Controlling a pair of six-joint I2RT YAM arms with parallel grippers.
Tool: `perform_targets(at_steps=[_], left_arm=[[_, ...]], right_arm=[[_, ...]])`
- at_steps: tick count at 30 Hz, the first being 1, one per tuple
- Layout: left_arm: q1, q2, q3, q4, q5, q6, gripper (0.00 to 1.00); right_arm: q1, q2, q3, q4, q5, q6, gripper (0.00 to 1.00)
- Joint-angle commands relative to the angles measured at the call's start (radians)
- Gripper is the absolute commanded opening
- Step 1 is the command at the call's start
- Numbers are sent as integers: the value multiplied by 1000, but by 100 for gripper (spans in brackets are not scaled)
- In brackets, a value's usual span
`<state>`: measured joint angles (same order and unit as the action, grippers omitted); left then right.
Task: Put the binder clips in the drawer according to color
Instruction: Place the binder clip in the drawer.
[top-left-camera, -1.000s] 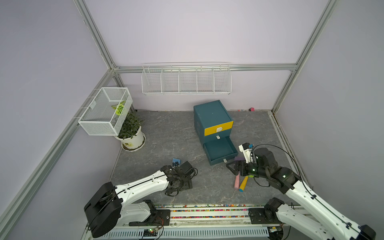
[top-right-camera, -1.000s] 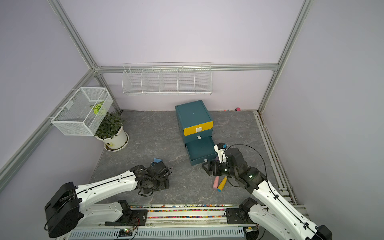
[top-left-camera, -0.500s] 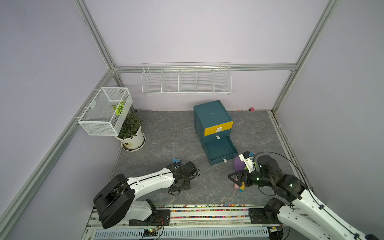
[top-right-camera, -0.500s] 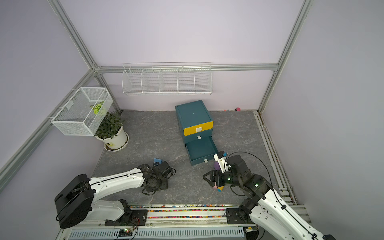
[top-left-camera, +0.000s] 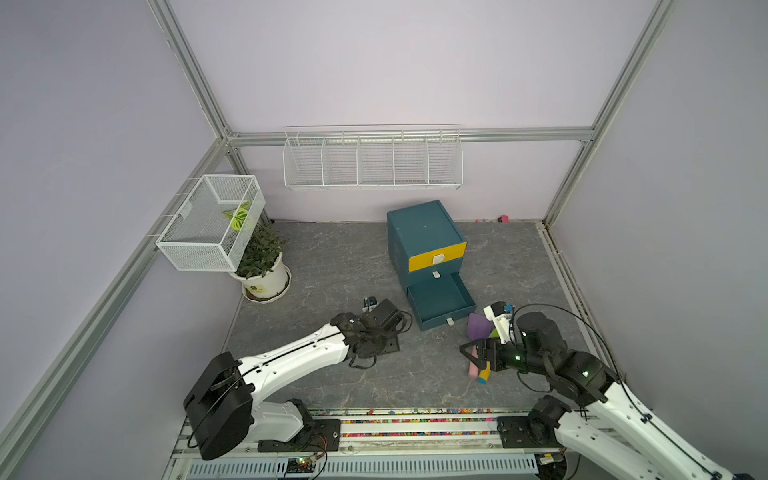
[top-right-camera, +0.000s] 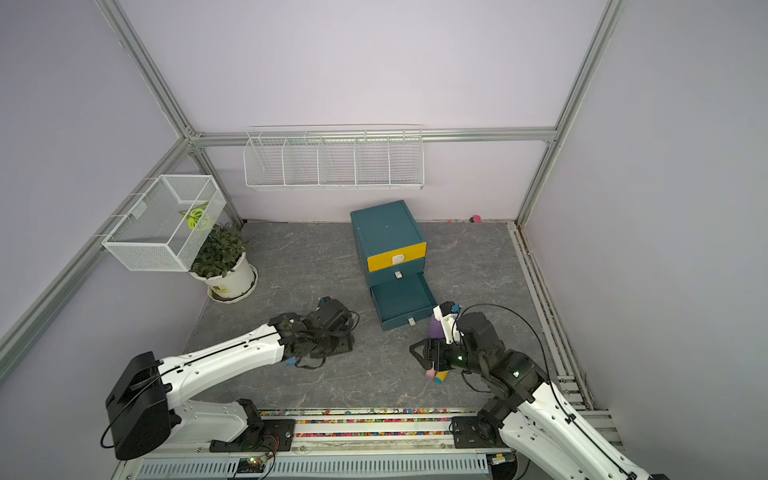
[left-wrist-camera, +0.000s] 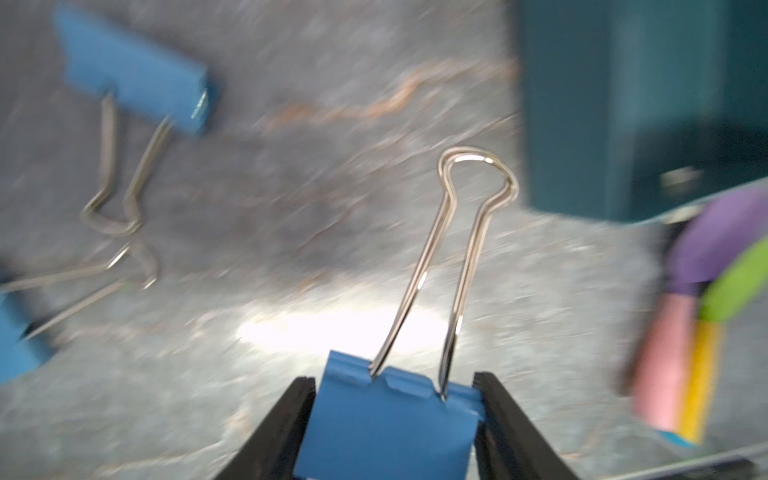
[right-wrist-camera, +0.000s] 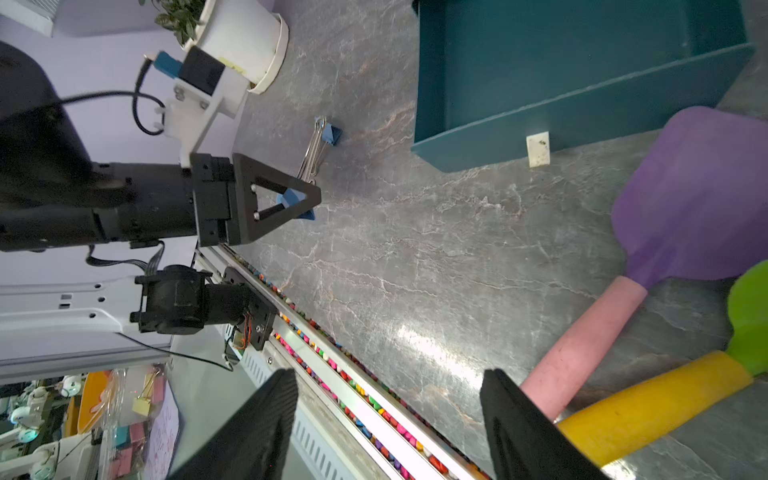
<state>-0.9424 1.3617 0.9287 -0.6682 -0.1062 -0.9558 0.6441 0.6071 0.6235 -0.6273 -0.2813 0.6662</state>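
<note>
Looks early: bottom drawer (top-left-camera: 438, 296) pulled open, seemingly empty. Left claw (left-wrist-camera: 394, 378) pinched onto a blue binder clip (left-wrist-camera: 386, 428) left of the drawer, two more blue clips (left-wrist-camera: 137, 79) lying nearby; right claw (right-wrist-camera: 389, 372) wide and empty, right of the drawer by the toy shovels (top-left-camera: 478, 326). Grey marbled table (top-left-camera: 332, 266), lilac walls, wire baskets (top-left-camera: 374, 166) behind the drawer

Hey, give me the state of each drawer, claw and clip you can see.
yellow top drawer: shut.
middle teal drawer: shut.
bottom teal drawer: pulled open, nothing visible inside.
left claw: shut on blue binder clip.
right claw: open, empty.
two loose blue clips: lying on tabletop.
</note>
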Motion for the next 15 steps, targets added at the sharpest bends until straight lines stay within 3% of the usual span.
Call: perform_targets(at_steps=[1, 9, 15], left_arm=[[-3, 107, 117, 96, -3, 65, 48], [-2, 414, 459, 98, -23, 122, 48], [-2, 557, 618, 39, -13, 122, 48]], right_arm=[[7, -33, -7, -20, 47, 13, 75], [6, -75, -5, -39, 72, 33, 75], [7, -99, -1, -64, 87, 29, 75]])
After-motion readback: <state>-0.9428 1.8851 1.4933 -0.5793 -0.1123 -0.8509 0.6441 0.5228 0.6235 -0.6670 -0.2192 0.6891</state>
